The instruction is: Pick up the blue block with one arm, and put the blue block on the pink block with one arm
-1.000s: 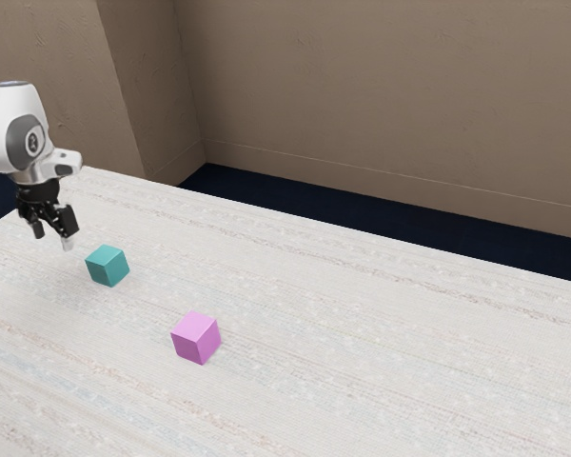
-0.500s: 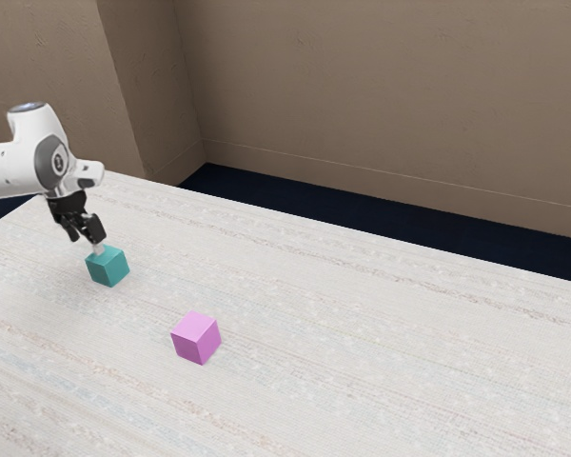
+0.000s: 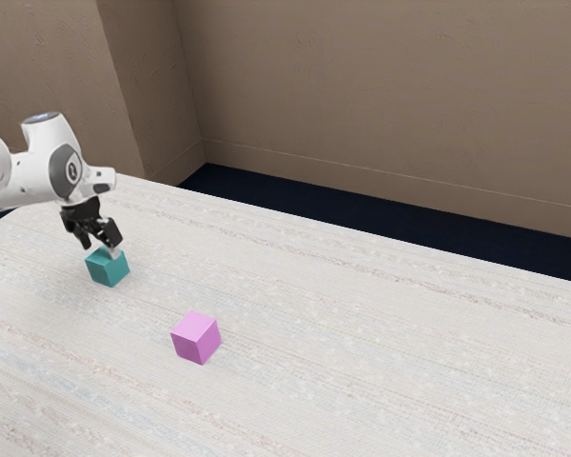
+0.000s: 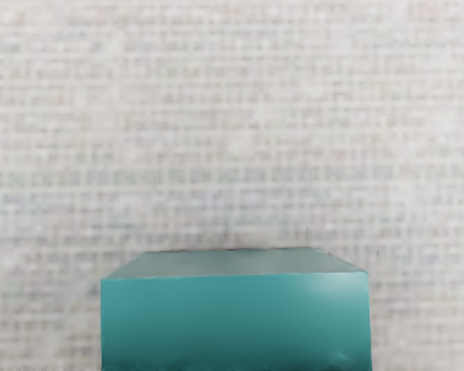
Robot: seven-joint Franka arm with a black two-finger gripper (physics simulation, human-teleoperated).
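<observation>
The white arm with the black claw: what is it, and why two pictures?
It is a simulated robot arm ending in a two-finger gripper. One picture is taken from a camera beside the table; the other from a camera on the arm's hand, looking down. Two cubes lie on the table: a blue block, seen close up in the wrist view, and a pink block standing apart. The gripper hangs open just above the blue block and holds nothing.
</observation>
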